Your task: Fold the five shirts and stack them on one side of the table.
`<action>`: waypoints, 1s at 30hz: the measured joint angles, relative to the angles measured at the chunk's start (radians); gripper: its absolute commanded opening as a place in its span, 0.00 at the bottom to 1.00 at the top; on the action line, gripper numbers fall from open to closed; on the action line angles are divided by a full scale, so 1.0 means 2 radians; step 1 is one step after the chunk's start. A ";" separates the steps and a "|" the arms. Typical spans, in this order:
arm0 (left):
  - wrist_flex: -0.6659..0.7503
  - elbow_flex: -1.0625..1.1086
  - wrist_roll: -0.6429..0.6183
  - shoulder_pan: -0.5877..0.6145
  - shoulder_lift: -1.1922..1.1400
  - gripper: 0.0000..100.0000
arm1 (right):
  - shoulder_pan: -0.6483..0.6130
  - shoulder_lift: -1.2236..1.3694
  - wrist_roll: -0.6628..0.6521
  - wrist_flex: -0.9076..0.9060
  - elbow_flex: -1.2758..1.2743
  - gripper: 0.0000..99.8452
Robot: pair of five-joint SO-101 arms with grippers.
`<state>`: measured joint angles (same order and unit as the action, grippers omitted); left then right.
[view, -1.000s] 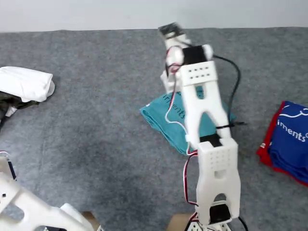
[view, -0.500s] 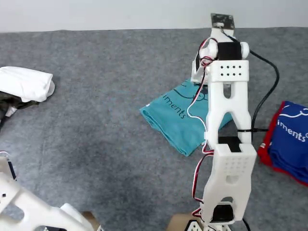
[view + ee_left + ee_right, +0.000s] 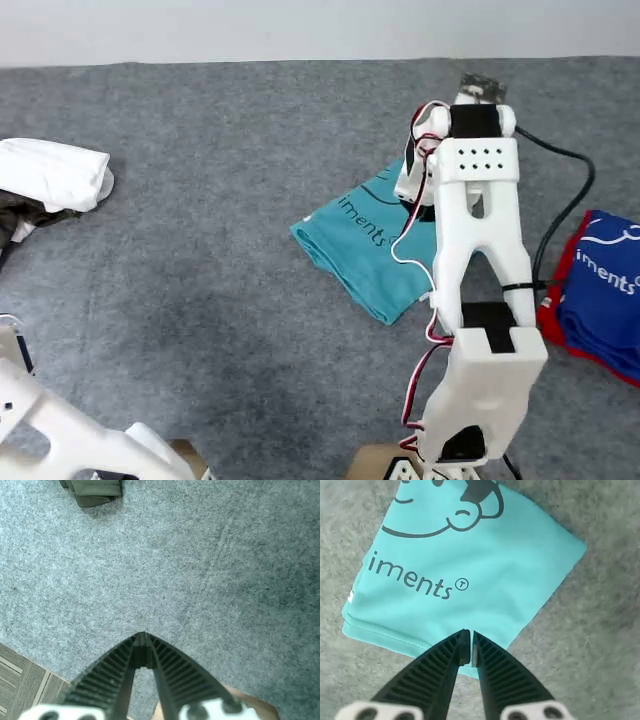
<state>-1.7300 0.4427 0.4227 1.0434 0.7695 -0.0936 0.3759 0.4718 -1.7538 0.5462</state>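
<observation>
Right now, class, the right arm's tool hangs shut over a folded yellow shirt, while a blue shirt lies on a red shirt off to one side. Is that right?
No. The right wrist view shows the right tool shut over a teal shirt, not a yellow one. The blue shirt does lie on the red shirt.
</observation>
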 measured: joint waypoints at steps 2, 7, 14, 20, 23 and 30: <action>0.000 0.000 0.000 0.000 0.000 0.00 | 0.000 0.000 0.017 0.000 0.000 0.07; 0.000 0.000 0.000 0.000 0.000 0.00 | 0.000 0.000 0.057 0.000 0.000 0.07; 0.000 0.001 0.000 0.000 0.000 0.00 | 0.000 0.000 0.099 0.005 -0.030 0.07; 0.000 0.028 0.000 0.000 0.000 0.00 | -0.003 0.000 0.134 0.057 -0.094 0.27; 0.000 0.032 0.000 0.000 0.000 0.00 | -0.021 0.000 0.169 0.073 -0.101 0.38; 0.000 0.032 0.000 0.000 0.000 0.00 | -0.069 -0.002 0.232 0.117 -0.101 0.41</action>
<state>-1.7300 0.5071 0.4227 1.0434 0.7695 -0.2317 0.3728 0.9367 -1.5205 0.3437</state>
